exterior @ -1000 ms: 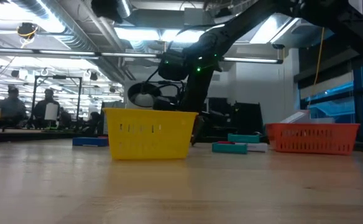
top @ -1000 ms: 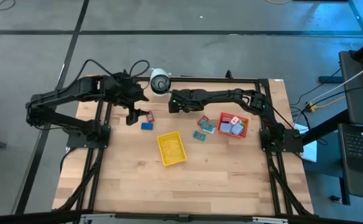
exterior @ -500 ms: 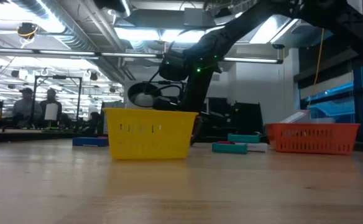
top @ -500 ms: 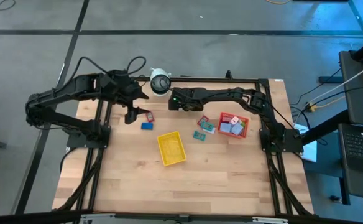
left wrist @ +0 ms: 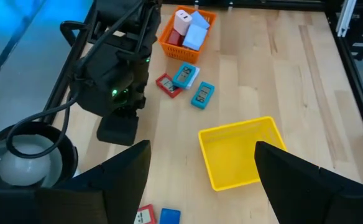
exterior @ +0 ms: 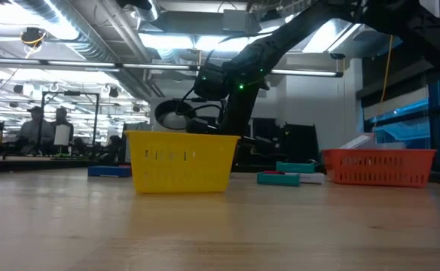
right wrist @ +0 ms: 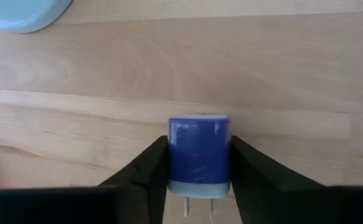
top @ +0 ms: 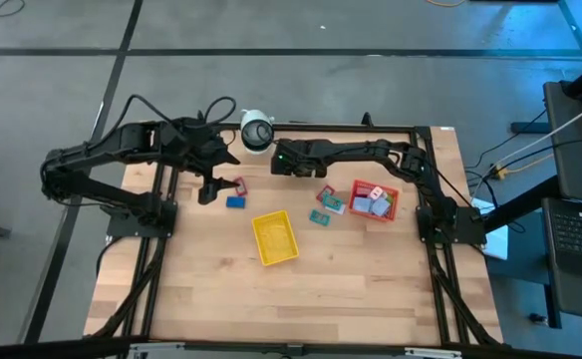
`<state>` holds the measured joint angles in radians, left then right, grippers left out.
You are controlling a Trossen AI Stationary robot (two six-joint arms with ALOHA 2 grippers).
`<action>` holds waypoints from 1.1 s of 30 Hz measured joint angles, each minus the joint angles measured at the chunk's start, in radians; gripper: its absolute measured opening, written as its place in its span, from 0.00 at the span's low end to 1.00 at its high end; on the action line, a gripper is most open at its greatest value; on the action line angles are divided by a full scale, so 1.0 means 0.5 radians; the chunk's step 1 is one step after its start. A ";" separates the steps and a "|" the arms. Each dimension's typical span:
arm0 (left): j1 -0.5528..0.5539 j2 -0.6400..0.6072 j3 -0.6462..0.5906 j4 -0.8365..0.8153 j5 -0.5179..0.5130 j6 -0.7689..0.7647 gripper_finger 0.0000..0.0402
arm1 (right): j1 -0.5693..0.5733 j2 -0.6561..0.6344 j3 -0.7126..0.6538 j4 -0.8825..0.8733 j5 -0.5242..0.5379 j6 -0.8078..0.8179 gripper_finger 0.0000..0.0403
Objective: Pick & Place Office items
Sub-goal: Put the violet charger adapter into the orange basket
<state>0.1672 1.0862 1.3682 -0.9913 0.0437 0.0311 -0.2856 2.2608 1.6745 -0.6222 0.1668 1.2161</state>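
The office items are small blocks and packets. A blue block with two metal prongs [right wrist: 199,140] lies on the wood between the fingers of my right gripper [right wrist: 199,163], which is shut on it at the table's far middle [top: 283,168]. A red packet [top: 239,185] and a blue one [top: 235,201] lie under my left gripper [top: 209,189], which hangs open above them [left wrist: 200,186]. Teal and red packets [top: 325,204] lie beside the red-orange tray [top: 374,213], which holds several more. My right gripper pinches the blue block by its two opposite sides [right wrist: 173,155], one finger [right wrist: 149,169] on each. The fingers come down steeply from above. The block's prongs point back toward the wrist. Whether the block still rests on the table I cannot tell.
A yellow tray [top: 274,239] stands mid-table, near my left gripper. A white round object with a dark centre [top: 256,131] sits at the far edge close to both grippers. In the low view the yellow tray [exterior: 182,162] hides my right fingertips. Bare wood lies toward the near edge.
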 joint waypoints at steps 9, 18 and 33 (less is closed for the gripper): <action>-0.098 -0.001 0.000 0.000 -0.051 -0.002 0.71 | -0.008 0.008 0.090 -0.102 -0.060 -0.048 0.33; -0.200 -0.013 0.001 -0.019 -0.121 -0.003 0.65 | -0.070 0.006 0.663 -1.315 0.280 -0.658 0.33; -0.203 -0.094 0.000 -0.206 -0.136 -0.003 0.62 | 0.312 -0.598 0.233 -1.897 0.189 -0.662 0.33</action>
<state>0.0658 1.0390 1.3682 -1.0944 -0.0242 0.0296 -0.1294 1.9619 1.7911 -1.5708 0.2615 0.8853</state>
